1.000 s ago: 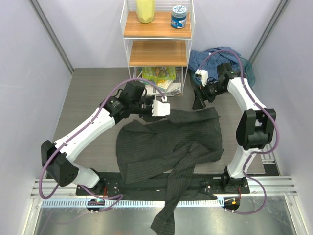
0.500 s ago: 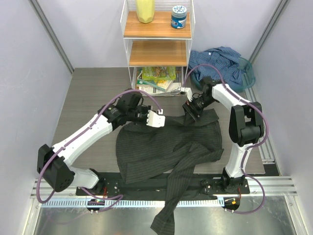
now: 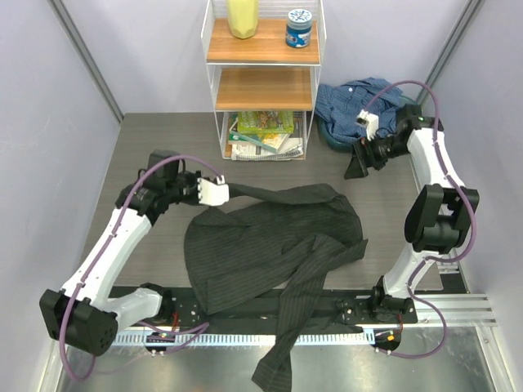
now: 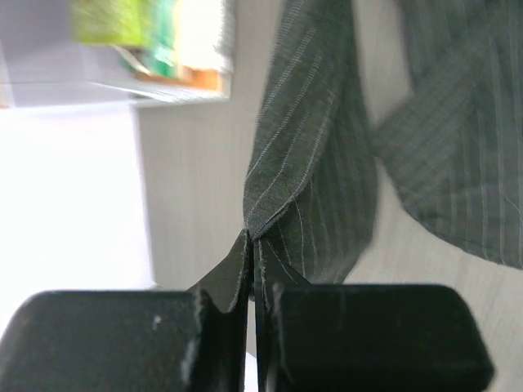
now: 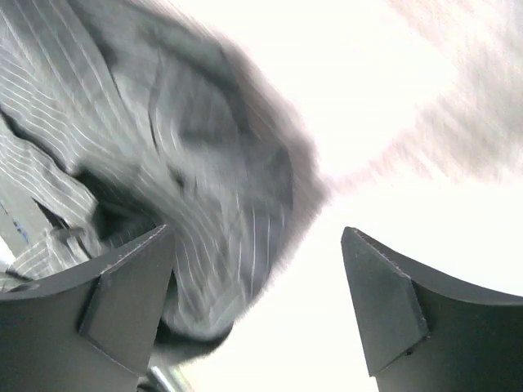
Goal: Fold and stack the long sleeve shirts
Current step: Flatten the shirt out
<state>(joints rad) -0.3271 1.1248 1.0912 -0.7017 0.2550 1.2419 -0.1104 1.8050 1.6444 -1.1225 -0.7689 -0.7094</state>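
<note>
- Top external view, far left: the left fingers (image 3: 224, 192) are clenched on a pointed edge of the dark pinstriped shirt (image 3: 270, 245). The left wrist view shows that edge pinched flat between the pads, with the cloth running taut away from them.
- The shirt lies rumpled across the middle of the worktop (image 3: 155, 155). One sleeve (image 3: 282, 351) hangs over the near edge.
- The step in hand looks like spreading this shirt flat before folding. The pull would best stay low and level, and end once the wrinkles go and before the whole shirt slides.
- There is bare worktop to the left of and behind the left fingers, but the side wall is near.
- The shelf unit (image 3: 261, 82) stands at back centre, and the clutter on its bottom shelf is near the shirt's far edge.
- To the right, the right fingers (image 3: 354, 169) are released, spread wide and holding nothing. They hang between the dark shirt and the blue shirt (image 3: 368, 98), which is heaped in the back right corner.
- The right wrist view is blurred and shows striped cloth beyond the fingers. It is the dark pinstriped shirt.
</note>
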